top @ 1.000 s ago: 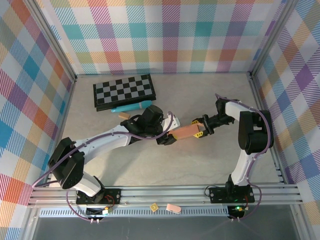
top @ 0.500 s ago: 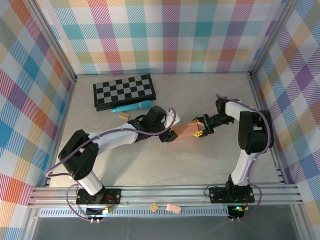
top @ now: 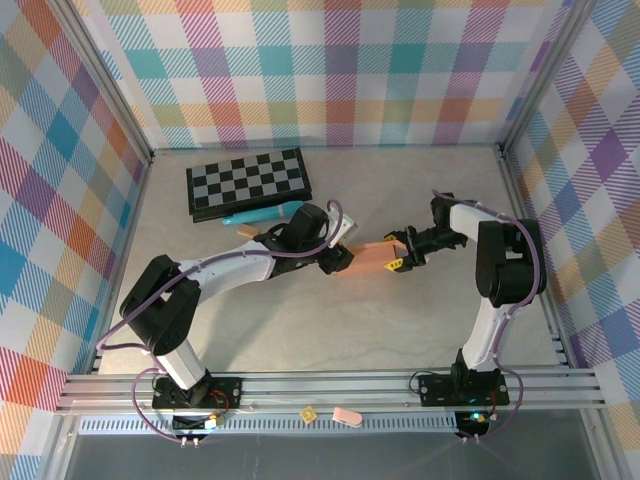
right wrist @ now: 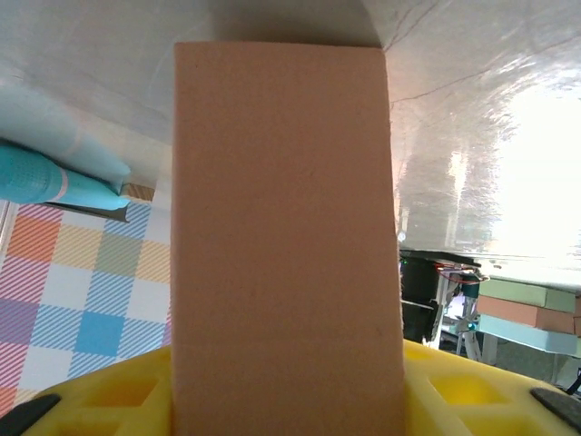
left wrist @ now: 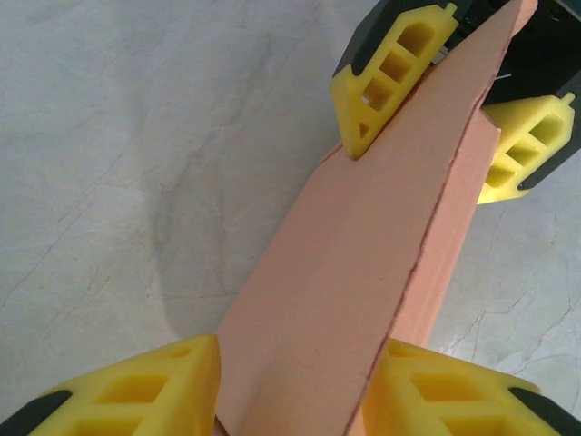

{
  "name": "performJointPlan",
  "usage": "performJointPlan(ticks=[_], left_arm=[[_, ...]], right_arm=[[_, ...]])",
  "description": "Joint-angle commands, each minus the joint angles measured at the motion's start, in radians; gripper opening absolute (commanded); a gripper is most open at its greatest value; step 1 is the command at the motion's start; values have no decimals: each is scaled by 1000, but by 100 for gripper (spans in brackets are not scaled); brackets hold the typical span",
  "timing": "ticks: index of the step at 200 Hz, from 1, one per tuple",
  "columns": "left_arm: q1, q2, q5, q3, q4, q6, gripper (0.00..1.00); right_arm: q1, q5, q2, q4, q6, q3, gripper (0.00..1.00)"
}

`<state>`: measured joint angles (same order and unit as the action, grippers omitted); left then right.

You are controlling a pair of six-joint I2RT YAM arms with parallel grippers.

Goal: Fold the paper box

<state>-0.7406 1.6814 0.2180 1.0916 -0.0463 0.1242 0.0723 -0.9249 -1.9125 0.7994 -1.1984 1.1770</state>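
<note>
The salmon-orange paper box [top: 368,259] is held off the table between both arms near the middle. My left gripper [top: 341,258] is shut on its left end. In the left wrist view the box [left wrist: 363,254] runs away from my left gripper [left wrist: 295,400], both yellow fingers [left wrist: 136,392] pressed on its sides. My right gripper [top: 398,256] is shut on the right end, and its yellow fingertips [left wrist: 390,73] show at the far end of the box. In the right wrist view a flat face of the box [right wrist: 286,236] stands between the fingers of my right gripper [right wrist: 286,409].
The black-and-grey chessboard [top: 248,182] lies at the back left. A teal pen [top: 262,214] and a small tan block [top: 248,231] lie just in front of it, close to the left arm. Two small pieces [top: 345,415] rest on the front rail.
The left gripper has moved back and slightly down with its end of the box, and its forearm has swung. The box has shifted a little to the back left. The right gripper has barely moved.
</note>
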Motion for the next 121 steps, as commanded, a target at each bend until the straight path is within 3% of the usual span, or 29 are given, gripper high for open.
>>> performJointPlan(ticks=[1,30,81,121], left_arm=[[15,16,3,38,3,-8,36],[18,29,16,46,-1,-8,25],[19,19,41,19,-1,7,24],[18,9,46,10,-18,34,28]], right_arm=[[4,-3,-25,-8,-35,-14,49],[3,2,-20,-19,-51,-20,51],[2,13,-10,-48,-95,-14,54],[-3,43,3,-13,-79,27,64]])
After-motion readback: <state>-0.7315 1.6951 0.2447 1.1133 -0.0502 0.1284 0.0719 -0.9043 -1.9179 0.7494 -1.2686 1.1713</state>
